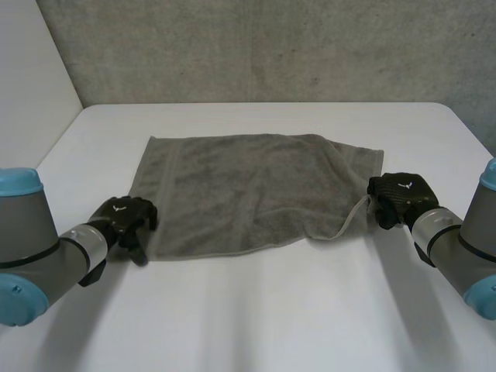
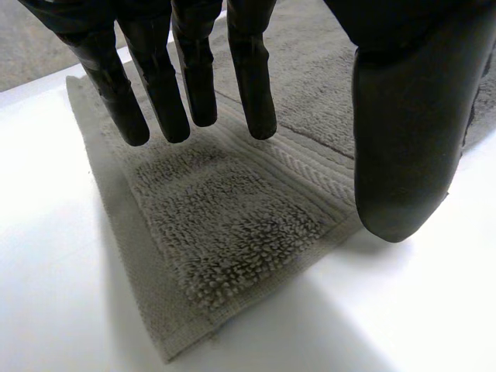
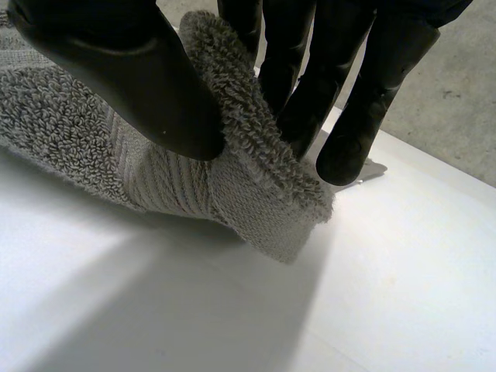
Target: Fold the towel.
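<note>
A grey towel (image 1: 248,190) lies spread on the white table (image 1: 263,310), its right side rumpled and partly lifted. My left hand (image 1: 124,218) hovers just over the towel's near left corner (image 2: 209,279), fingers (image 2: 186,85) straight and apart from the thumb (image 2: 407,132), holding nothing. My right hand (image 1: 399,198) is at the towel's near right corner. There the thumb (image 3: 116,70) and fingers (image 3: 302,93) pinch a rolled bunch of towel (image 3: 256,178) just above the table.
A grey wall (image 1: 271,46) stands behind the table's far edge. Bare white tabletop runs in front of the towel and on both sides of it.
</note>
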You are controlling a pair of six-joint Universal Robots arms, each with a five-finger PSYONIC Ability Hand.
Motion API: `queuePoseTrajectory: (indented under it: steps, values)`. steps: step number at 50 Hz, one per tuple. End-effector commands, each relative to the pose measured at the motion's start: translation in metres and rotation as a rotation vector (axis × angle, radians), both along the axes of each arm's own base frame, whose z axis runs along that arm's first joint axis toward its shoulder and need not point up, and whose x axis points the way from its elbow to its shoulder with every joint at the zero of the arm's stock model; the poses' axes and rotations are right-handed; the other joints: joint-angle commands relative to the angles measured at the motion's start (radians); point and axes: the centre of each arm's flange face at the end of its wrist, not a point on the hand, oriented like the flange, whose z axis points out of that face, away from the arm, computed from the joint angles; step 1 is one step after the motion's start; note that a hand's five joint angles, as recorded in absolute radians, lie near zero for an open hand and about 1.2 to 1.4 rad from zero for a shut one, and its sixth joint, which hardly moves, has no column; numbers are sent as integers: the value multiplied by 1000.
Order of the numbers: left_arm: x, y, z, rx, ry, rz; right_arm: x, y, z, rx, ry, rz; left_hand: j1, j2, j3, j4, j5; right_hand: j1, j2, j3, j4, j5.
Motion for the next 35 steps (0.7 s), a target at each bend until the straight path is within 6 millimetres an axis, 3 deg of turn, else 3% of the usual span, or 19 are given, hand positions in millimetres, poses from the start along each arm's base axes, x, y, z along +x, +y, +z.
queuePoseTrajectory:
  steps: [1,21,26,28,29,31,35]
  values:
    - [3,-4,1,-4,1,12,0,0,0,-1,0,-1,-4,-20,-23,-18,15,-39,-25,-18,-9,-20]
    - [5,-8,-7,12,-4,18,0,0,0,-5,13,6,78,62,60,64,97,-45,-31,-24,-15,-26]
    - [4,-8,-7,11,-3,17,0,0,0,-5,13,6,366,350,347,352,385,-45,-31,-24,-15,-26]
    - [4,-8,-7,11,-3,15,0,0,-1,-4,14,6,667,651,648,653,685,-45,-31,-24,-15,-26]
    - [4,-8,-7,11,-3,15,0,0,-1,-4,14,6,668,652,650,654,687,-45,-31,-24,-15,-26]
    - [4,-7,-6,11,-1,13,0,0,-1,-4,14,4,934,918,916,920,953,-45,-31,-24,-15,-26]
    - [4,-7,-6,12,1,11,0,0,-1,-4,14,6,935,919,916,921,954,-45,-31,-24,-15,-26]
